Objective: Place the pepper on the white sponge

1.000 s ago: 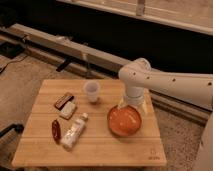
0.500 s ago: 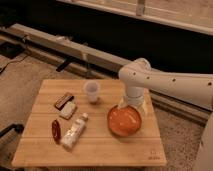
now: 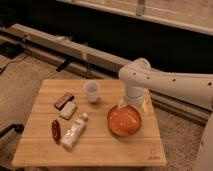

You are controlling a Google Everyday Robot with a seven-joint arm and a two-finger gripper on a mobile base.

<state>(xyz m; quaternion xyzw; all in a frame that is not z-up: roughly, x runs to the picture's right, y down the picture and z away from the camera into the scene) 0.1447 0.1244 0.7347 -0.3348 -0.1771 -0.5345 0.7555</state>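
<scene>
**Desk:** Where are you seeing the gripper?

**Floor:** You are looking at the gripper (image 3: 125, 106) hanging over the far rim of the glossy, round orange bowl (image 3: 124, 125). Its fingers are standing apart and gripping nothing.

**Desk:** And the pepper?

**Floor:** The pepper (image 3: 56, 130), dark red and elongated, is lying on the slatted wooden table (image 3: 105, 150), well apart from the fingers, to their left in your view and nearer the camera. The white sponge (image 3: 68, 111), a soft squarish block, is sitting between pepper and fingers, apart from both. A brown bar (image 3: 63, 100) is touching the sponge's far side.

**Desk:** Any writing you are making out?

**Floor:** A small mark (image 3: 152, 154) is showing at the table's near corner, below the fingers, but it is not legible. A white bottle (image 3: 74, 132) is lying just beside the pepper, and a translucent cup (image 3: 92, 92) is standing left of the fingers.
</scene>
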